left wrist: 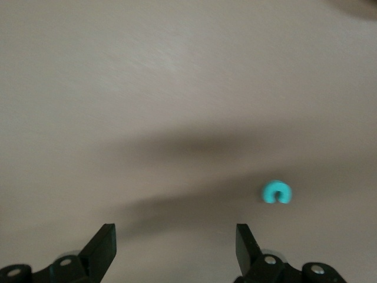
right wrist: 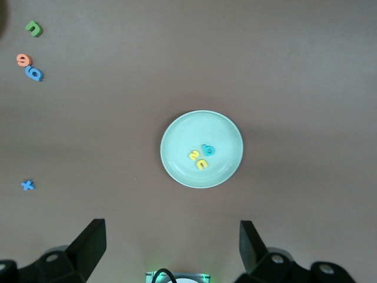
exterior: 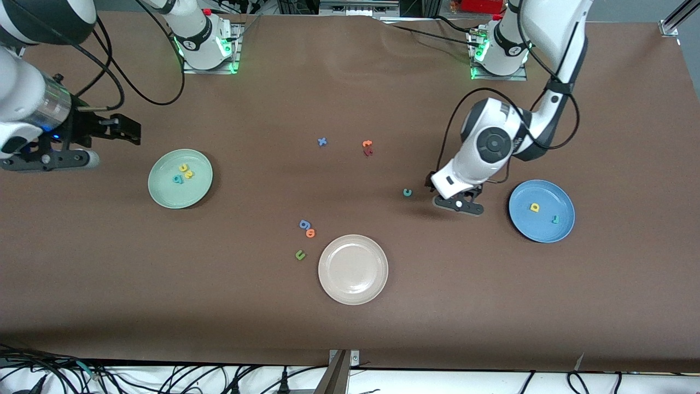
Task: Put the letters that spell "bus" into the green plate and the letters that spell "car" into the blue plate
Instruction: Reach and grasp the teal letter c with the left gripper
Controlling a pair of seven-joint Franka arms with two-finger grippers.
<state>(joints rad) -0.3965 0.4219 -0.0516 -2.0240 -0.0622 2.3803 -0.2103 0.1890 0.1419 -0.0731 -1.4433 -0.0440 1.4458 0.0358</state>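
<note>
The green plate (exterior: 164, 191) holds a teal "b" (exterior: 178, 179) and two yellow letters (exterior: 186, 171); the right wrist view shows the plate (right wrist: 177, 127) with the "b" (right wrist: 208, 150). On the blue plate (exterior: 525, 224) lie a yellow "a" (exterior: 535, 207) and a teal "r" (exterior: 555, 219). A teal "c" (exterior: 407, 192) lies on the table. My left gripper (exterior: 458, 205) hangs low over the table between the "c" and the blue plate, open and empty (left wrist: 175, 236), the "c" (left wrist: 277, 192) just outside one finger. My right gripper (exterior: 131, 131) is moving, open (right wrist: 172, 242) and high above the table, off to the side of the green plate.
A cream-white plate (exterior: 353, 269) sits nearer the front camera at mid-table. Beside it lie a blue "g" (exterior: 304, 224), an orange "e" (exterior: 310, 233) and a green "u" (exterior: 299, 254). Farther back are a blue "x" (exterior: 322, 142) and an orange and red pair (exterior: 367, 148).
</note>
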